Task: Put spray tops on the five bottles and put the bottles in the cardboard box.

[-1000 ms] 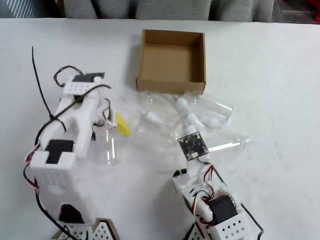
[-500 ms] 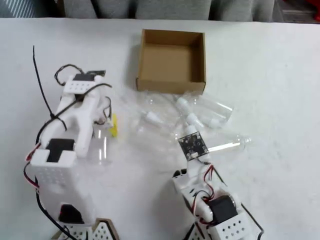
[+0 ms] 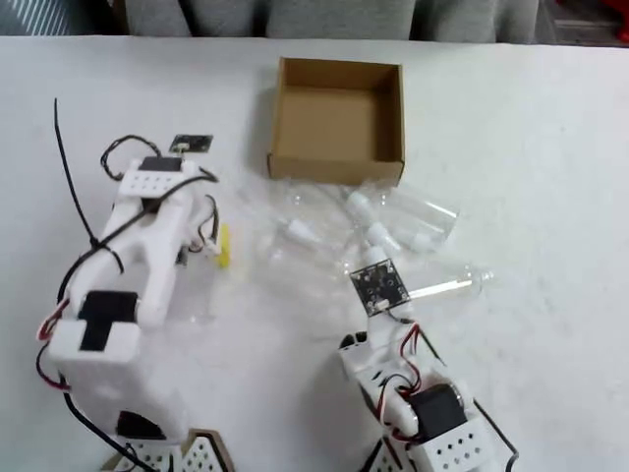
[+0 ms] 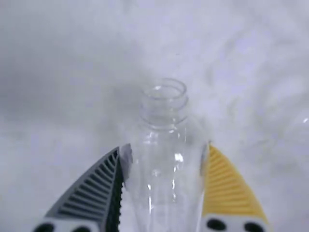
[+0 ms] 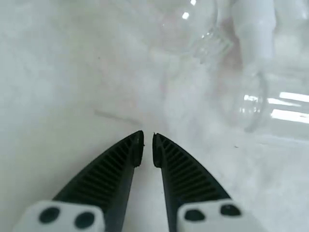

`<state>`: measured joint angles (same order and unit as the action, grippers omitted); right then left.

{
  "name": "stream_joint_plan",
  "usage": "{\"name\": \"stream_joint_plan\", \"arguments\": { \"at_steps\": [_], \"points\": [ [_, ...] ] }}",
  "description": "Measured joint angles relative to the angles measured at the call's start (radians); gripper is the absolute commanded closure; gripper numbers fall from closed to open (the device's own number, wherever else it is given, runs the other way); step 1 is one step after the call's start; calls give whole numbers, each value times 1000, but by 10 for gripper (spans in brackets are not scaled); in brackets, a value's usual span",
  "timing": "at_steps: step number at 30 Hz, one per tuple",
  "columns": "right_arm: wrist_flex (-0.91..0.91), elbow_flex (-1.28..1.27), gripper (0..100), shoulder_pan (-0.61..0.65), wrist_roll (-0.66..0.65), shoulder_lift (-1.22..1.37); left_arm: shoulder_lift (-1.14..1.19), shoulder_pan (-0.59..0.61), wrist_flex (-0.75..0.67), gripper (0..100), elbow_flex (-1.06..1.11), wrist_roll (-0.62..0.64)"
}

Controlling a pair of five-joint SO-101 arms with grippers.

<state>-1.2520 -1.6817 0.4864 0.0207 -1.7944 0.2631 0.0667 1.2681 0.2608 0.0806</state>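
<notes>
My left gripper [image 4: 161,166] is shut on a clear, capless bottle [image 4: 164,145], its grey and yellow fingers [image 4: 227,188] pressing either side below the open neck. In the high view this gripper [image 3: 211,248] sits at the left of the table, with the faint bottle [image 3: 201,293] beneath it. My right gripper [image 5: 147,147] is shut with nothing held, its black tips just short of a lying clear bottle [image 5: 193,24] and a white spray top [image 5: 253,29]. The cardboard box [image 3: 336,120] stands open at the back centre.
Several clear bottles [image 3: 423,218] and white spray tops [image 3: 299,232] lie scattered between the box and the right arm [image 3: 393,374]. One bottle [image 3: 447,285] lies to that arm's right. Bare white table spreads to the far right and front centre.
My left arm has drawn back to the left with the bottle, and its yellow finger shifted left. The right arm has not moved.
</notes>
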Motion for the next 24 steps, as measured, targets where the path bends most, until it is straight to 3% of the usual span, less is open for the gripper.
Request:
{"name": "stream_joint_plan", "arguments": {
  "at_steps": [8, 14, 17, 22, 24],
  "points": [
    [-2, 0, 978, -3, 0, 0, -207, 0, -155, 978, 195, -5],
    [-26, 40, 978, -198, -8, -6, -397, 0, -262, 976, 345, -8],
    [26, 49, 978, -313, -132, -15, -497, 12, -292, 976, 404, -8],
    [224, 49, 978, -471, -496, -12, -582, 100, -304, 976, 410, -8],
    [288, 51, 978, -496, -514, -14, -582, 118, -304, 976, 410, -8]
  ]
}}
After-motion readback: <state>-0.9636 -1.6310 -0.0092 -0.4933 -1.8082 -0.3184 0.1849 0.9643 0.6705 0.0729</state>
